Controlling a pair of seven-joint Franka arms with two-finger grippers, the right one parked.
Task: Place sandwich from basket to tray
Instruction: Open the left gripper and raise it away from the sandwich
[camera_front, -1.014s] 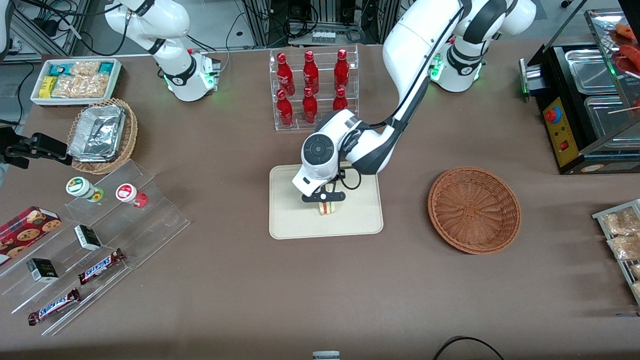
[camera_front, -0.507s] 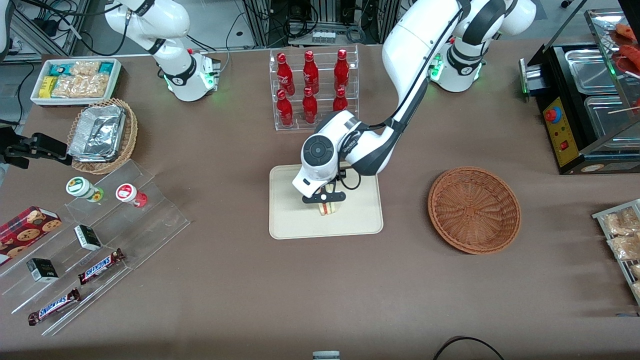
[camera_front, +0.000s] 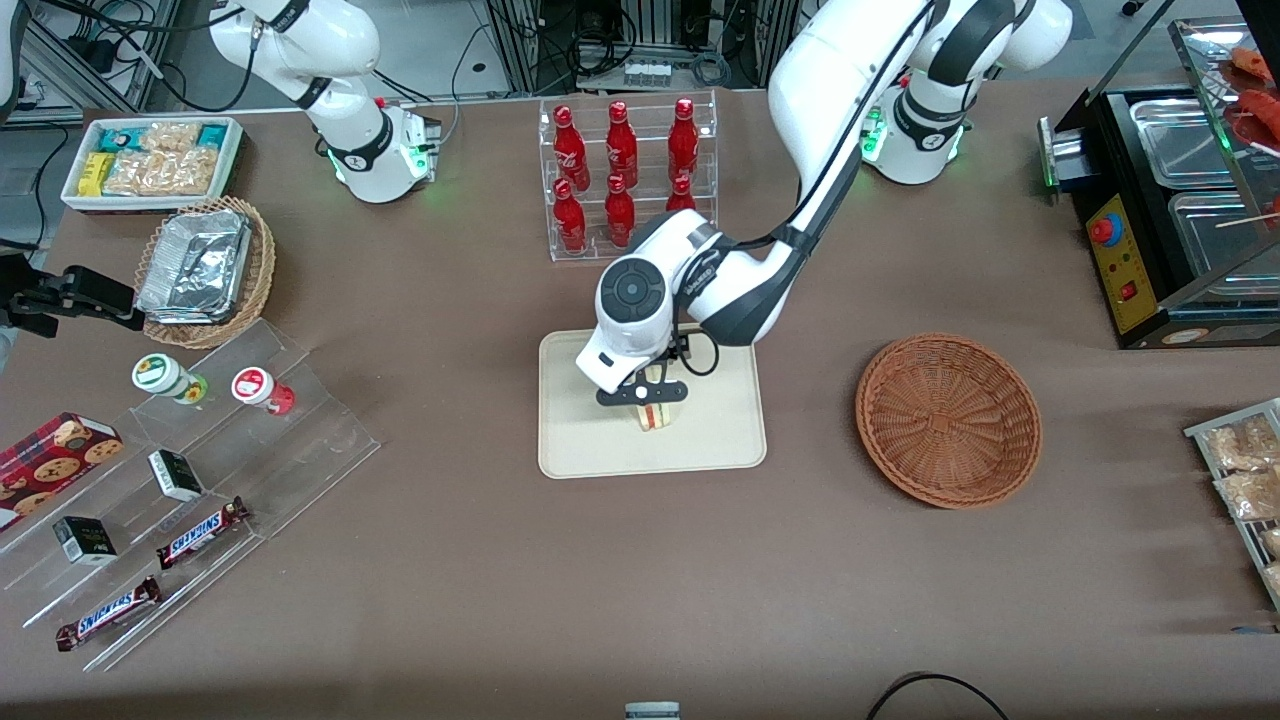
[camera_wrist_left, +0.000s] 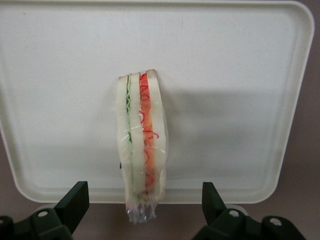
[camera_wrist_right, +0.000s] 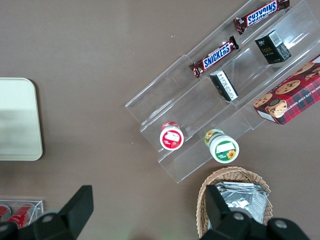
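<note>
Already the sandwich (camera_wrist_left: 140, 145) stands on its edge on the tray (camera_front: 580, 455), wrapped in clear film, its green and orange-red filling stripes facing up at the wrist camera. It sits roughly mid-tray, somewhat toward the rim farther from the front camera. The end effector (camera_front: 642, 393) hangs directly above it — released, its two fingers (camera_wrist_left: 75, 200) spread wide on either side of the wedge, with clear gaps between each pad and the bread. Nothing is touching the sandwich but the tray.

What matters for the coming move, as I read it, is that the sandwich lies straight below the end effector and between the fingers, with its long axis running crosswise to the line joining the two fingertips. So the fingers flank the flat bread faces, not the pointed ends. From that, a straight lift looks like the safe way out: any sideways drift along the finger line could knock a face and tip the wedge, since it balances on a narrow edge.

The basket (camera_front: 948, 420) sits empty on the tabletop toward the working arm's end, well apart from the tray. I'd judge the placing done and only the retreat left. The working arm is the one right over the sandwich — nothing else is anywhere near it.
</note>
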